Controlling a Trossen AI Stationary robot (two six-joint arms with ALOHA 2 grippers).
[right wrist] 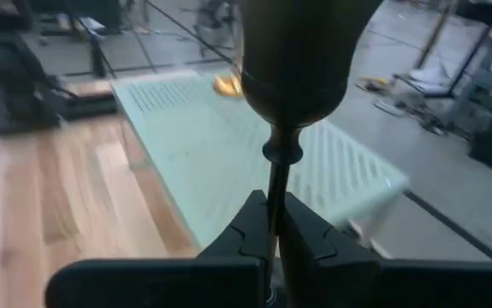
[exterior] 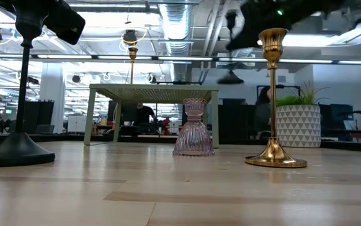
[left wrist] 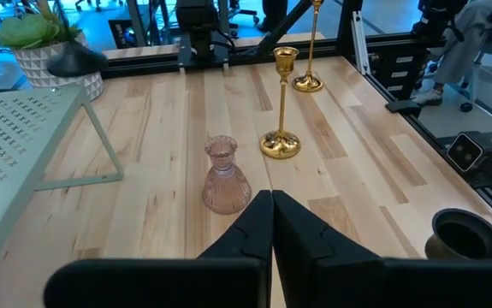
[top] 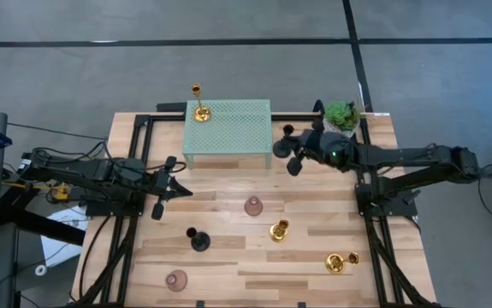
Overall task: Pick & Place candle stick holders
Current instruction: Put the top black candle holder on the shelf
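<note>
The wooden table [top: 228, 184] carried a pale green mesh stand [top: 228, 130] at its far edge, with a gold candlestick [top: 200, 104] upright on the stand's left corner. The right gripper [top: 295, 151] hung beside the stand's right end, fingers clamped on the slim stem of a black candlestick [right wrist: 293, 60], its long axis running upright, crosswise to the fingers. The left gripper [top: 165, 189] waited with fingers together, near a pink glass holder [top: 253, 205] standing upright.
</note>
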